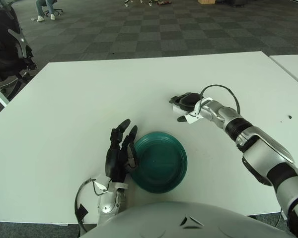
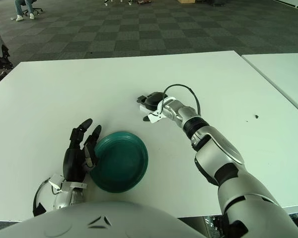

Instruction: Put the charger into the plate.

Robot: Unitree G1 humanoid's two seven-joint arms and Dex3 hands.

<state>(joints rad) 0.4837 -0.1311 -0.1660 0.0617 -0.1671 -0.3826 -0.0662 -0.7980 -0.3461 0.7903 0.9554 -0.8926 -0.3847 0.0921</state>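
A dark green plate (image 1: 161, 161) lies on the white table (image 1: 79, 99) near its front edge. My right hand (image 1: 185, 107) hovers low over the table beyond the plate's far right rim, a short gap away. Its dark fingers are curled on a small white charger (image 1: 191, 117), which is mostly hidden by them. My left hand (image 1: 120, 152) shows at the plate's left rim, fingers stretched out and holding nothing. In the right eye view the plate (image 2: 120, 161) and the right hand (image 2: 151, 106) stand the same way.
A second white table (image 1: 293, 64) starts at the right edge. A black office chair (image 1: 7, 49) stands off the table's far left corner. A small dark speck (image 1: 289, 117) marks the table at the right. A black cable (image 1: 221, 89) loops over my right wrist.
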